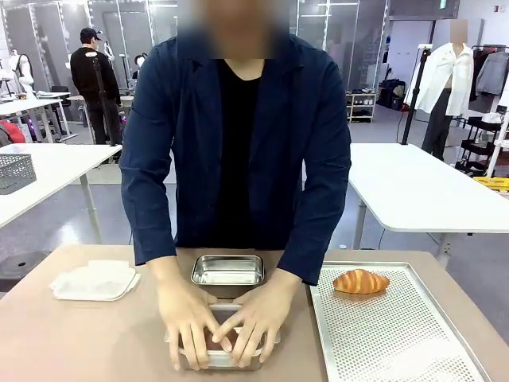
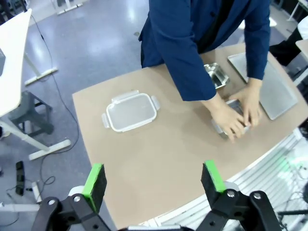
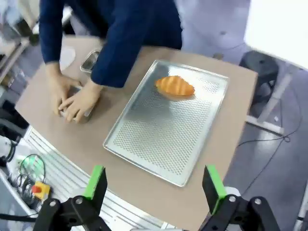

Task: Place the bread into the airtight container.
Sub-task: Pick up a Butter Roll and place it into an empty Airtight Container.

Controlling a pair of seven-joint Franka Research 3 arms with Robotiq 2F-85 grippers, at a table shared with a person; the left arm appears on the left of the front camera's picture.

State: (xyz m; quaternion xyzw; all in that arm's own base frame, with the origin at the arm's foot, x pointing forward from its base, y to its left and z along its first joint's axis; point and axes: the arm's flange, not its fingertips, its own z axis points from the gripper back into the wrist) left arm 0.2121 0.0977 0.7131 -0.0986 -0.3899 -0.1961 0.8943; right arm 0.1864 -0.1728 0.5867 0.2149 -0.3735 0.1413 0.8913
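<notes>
The bread, a golden croissant (image 1: pixel 361 281) (image 3: pixel 175 86), lies at the far end of a perforated metal tray (image 1: pixel 398 342) (image 3: pixel 163 134) on the right of the table. A person presses both hands (image 1: pixel 223 322) (image 2: pixel 238 118) (image 3: pixel 74 98) on a small lidded container (image 1: pixel 227 358) at the table's front middle; the hands cover most of it. A clear plastic container piece with four snap tabs (image 1: pixel 94 281) (image 2: pixel 130 111) rests at the left. My left gripper (image 2: pixel 154 179) hovers open high above the table's left side. My right gripper (image 3: pixel 154 183) hangs open above the tray's near edge.
An open steel box (image 1: pixel 228 270) (image 2: pixel 216 74) (image 3: pixel 90 60) sits just beyond the person's hands. The person's torso and arms lean over the table's far middle. White tables stand beyond the far edge. Bare tabletop (image 2: pixel 159 144) lies between the plastic piece and the hands.
</notes>
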